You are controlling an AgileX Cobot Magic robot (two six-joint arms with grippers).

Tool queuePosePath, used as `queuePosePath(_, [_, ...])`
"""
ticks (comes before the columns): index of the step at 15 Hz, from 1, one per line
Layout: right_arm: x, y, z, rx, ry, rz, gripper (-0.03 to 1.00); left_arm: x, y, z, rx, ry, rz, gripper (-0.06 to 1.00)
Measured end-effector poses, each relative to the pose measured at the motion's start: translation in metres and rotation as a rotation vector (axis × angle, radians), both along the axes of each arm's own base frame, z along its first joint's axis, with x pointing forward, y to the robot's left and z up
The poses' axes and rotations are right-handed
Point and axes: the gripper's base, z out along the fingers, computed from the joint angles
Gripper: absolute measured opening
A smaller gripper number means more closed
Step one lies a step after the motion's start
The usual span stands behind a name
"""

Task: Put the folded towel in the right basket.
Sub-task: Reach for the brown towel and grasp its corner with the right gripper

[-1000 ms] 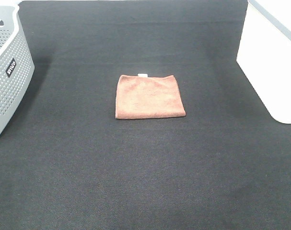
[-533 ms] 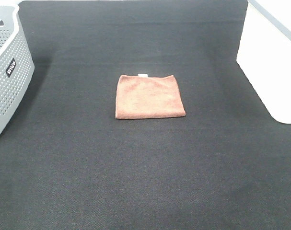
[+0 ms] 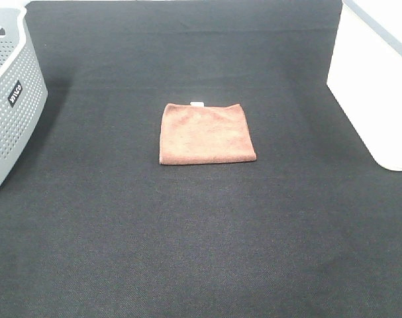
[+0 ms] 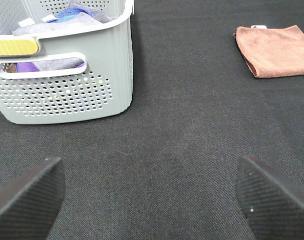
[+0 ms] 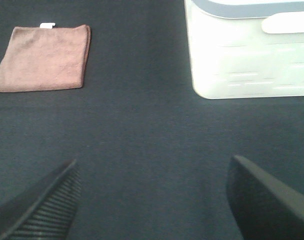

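A folded brown towel with a small white tag lies flat at the middle of the black table. It also shows in the left wrist view and the right wrist view. The right basket is white and stands at the right edge; the right wrist view shows it too. Neither arm shows in the exterior high view. My left gripper is open and empty, well short of the towel. My right gripper is open and empty, between the towel and the white basket.
A grey perforated basket stands at the left edge and holds several cloths, seen in the left wrist view. The black table mat covers the whole work surface.
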Motion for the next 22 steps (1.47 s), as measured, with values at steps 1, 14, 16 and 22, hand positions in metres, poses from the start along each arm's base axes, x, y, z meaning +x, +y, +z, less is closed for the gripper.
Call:
queuePosePath(1, [0.018, 0.001, 0.003, 0.013, 0.05, 0.007, 0.75, 0.0, 0.0, 0.0, 0.0, 0.0, 0.0, 0.87])
queuePosePath(14, [0.222, 0.075, 0.04, 0.016, 0.202, 0.381, 0.74, 0.0, 0.0, 0.0, 0.0, 0.0, 0.0, 0.87])
queuePosePath(16, [0.254, 0.104, 0.006, 0.075, 0.304, 0.426, 0.74, 0.0, 0.0, 0.0, 0.0, 0.0, 0.0, 0.87])
queuePosePath(22, [0.315, 0.128, -0.08, 0.217, 0.523, 0.408, 0.74, 0.0, 0.0, 0.0, 0.0, 0.0, 0.0, 0.87])
